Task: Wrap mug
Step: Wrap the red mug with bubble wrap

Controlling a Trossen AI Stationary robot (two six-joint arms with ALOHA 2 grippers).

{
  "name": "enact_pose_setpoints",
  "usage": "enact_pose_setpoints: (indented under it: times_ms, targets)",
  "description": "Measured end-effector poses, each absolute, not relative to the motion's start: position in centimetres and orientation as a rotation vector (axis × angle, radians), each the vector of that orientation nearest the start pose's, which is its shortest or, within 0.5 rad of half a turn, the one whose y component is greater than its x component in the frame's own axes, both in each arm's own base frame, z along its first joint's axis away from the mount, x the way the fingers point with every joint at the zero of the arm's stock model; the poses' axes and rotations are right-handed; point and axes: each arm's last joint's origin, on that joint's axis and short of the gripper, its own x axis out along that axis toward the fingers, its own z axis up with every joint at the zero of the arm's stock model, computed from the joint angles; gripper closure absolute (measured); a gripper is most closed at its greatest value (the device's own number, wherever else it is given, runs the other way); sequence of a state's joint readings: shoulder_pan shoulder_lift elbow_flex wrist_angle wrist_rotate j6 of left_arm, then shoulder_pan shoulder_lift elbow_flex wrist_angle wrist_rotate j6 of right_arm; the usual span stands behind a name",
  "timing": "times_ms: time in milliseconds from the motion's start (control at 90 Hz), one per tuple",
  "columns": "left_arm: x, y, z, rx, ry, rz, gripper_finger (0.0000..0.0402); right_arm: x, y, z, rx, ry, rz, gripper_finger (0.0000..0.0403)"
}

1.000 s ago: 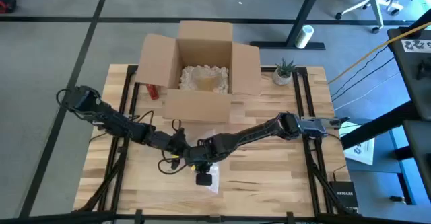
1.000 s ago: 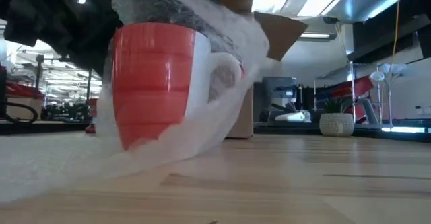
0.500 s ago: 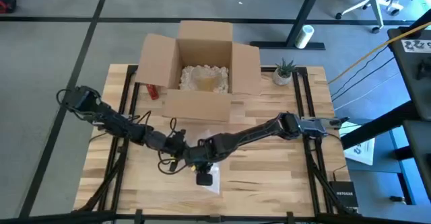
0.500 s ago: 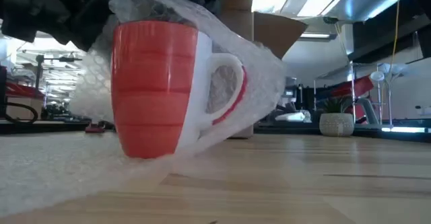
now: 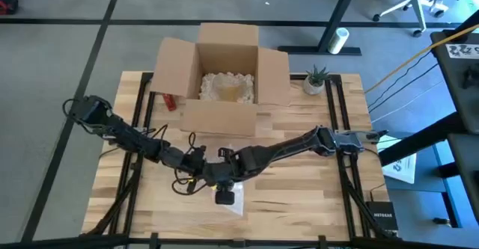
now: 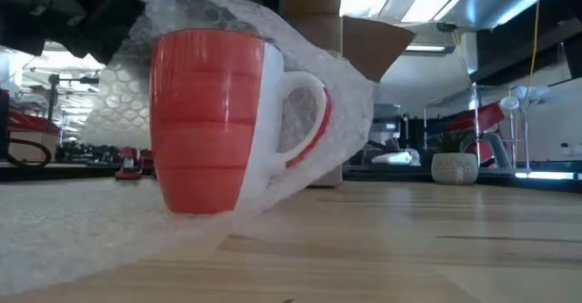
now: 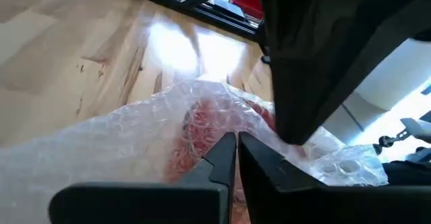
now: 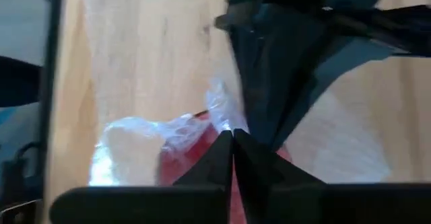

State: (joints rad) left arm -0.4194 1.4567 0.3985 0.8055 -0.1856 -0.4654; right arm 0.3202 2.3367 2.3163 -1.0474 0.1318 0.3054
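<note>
A red mug [image 6: 209, 121] with a white handle [image 6: 305, 112] stands upright on a sheet of bubble wrap [image 6: 82, 221] on the wooden table. The wrap [image 6: 318, 57] also runs over the mug's top and down its handle side. Both grippers meet just above the mug near the table's middle. My left gripper [image 5: 200, 168] comes from the left and my right gripper [image 5: 221, 174] from the right. Each is shut on the wrap. In the high view the arms hide the mug. My left gripper pinches the bubble wrap [image 7: 202, 126] between its two shut fingers, above the mug's top, coming slanting down from the table's left. The wrap drapes over the red mug below the fingers. One layer or several, I cannot tell. My right gripper pinches a bunched bit of the bubble wrap [image 8: 219, 113] at its fingertips, slanting down from the table's right. The wrap falls from there over the mug's handle side to the table.
An open cardboard box [image 5: 224, 77] with pale filler stands at the far middle of the table. A small potted plant [image 5: 316, 78] stands at the far right, and a red object [image 5: 169, 102] left of the box.
The mug was tilted with its handle side raised off the table. It has come down and now stands upright on its base. The wrap stays draped over its top and handle. Both grippers stay shut above it.
</note>
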Motion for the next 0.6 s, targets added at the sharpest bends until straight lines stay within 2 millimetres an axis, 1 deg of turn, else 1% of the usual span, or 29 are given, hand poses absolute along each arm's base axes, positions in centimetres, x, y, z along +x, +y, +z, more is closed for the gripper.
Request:
enact_pose_setpoints:
  times_ms: [122, 322, 478, 600]
  targets:
    - [23.4, -10.1, 15.6, -0.383, 0.304, -0.174, 0.0401, 47.1, 15.1, 25.4, 0.012, 1.071, -0.019, 0.0403]
    - [23.4, -10.3, 15.8, -0.386, 0.295, -0.190, 0.0401, 47.0, 15.5, 24.4, 0.062, 1.121, 0.059, 0.0403]
    - [23.4, -10.2, 15.8, -0.378, 0.288, -0.182, 0.0401, 47.2, 15.6, 23.8, 0.087, 1.120, 0.096, 0.0403]
    - [23.4, -10.2, 15.7, -0.362, 0.297, -0.178, 0.0401, 47.3, 15.7, 22.3, 0.099, 1.132, 0.115, 0.0403]
